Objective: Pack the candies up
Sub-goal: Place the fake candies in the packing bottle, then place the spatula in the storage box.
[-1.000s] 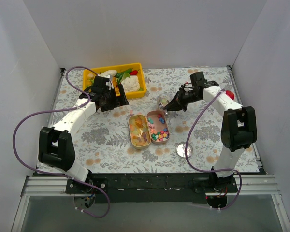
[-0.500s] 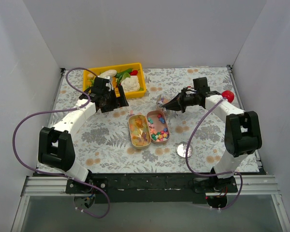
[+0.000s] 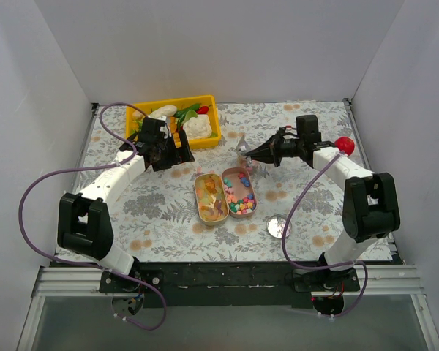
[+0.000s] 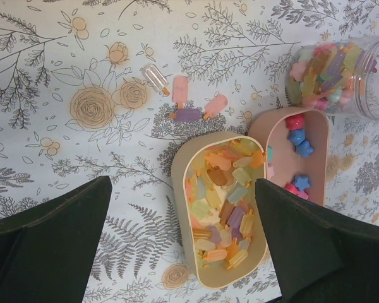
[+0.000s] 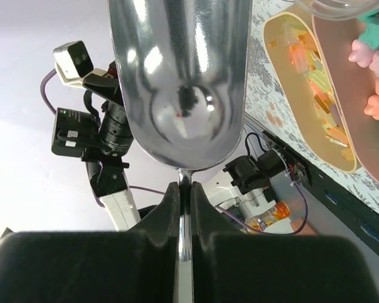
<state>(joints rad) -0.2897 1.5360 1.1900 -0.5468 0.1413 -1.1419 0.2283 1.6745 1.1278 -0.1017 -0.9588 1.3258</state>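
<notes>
Two oval tins stand side by side mid-table. The left tin holds translucent yellow-orange candies. The right tin holds pastel candies. A clear jar with more candies lies just behind the tins. My right gripper is shut on the handle of the metal scoop. The scoop's bowl is empty and hangs above the table behind the tins. My left gripper is open and empty, hovering to the back left of the tins.
A few loose candies lie on the floral cloth behind the left tin. A yellow tray of toy vegetables stands at the back left. A red ball lies at the right. A round lid lies in front of the tins.
My right arm has moved slightly and its wrist has levelled. The scoop has shifted slightly back and left, away from the pastel tin. The left arm has not moved.
</notes>
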